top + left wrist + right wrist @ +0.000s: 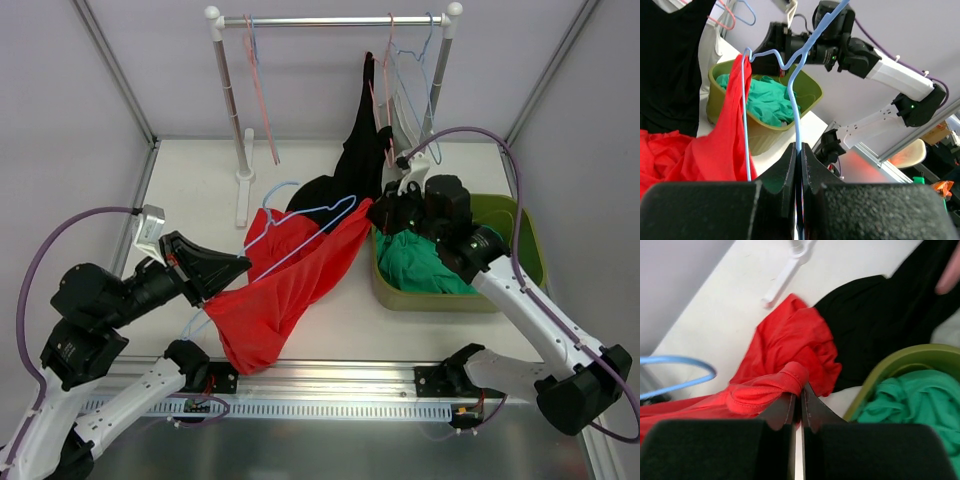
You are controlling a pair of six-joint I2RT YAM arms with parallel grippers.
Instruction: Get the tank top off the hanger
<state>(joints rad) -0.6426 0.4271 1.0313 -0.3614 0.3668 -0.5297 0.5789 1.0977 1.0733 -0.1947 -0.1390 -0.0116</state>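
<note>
The red tank top [285,290] is draped over the blue wire hanger [794,116], held up above the table, between the two arms; its long axis runs from near left to far right.

The left gripper [238,266] is closed tight on the hanger's wire at the near-left end. The right gripper [382,213] is pinched shut on a fold of red fabric [782,385] at the far-right end, just beside the green bin [525,235].

In the left wrist view a red strap [737,95] hangs over the hanger's shoulder; I judge the strap must slide off that end, so the right arm, nearer to it, should draw the cloth rightward while the left holds the wire fast.

A black garment [355,150] hanging from the rail [330,20] overlaps the red one at its far edge and could snag.
</note>
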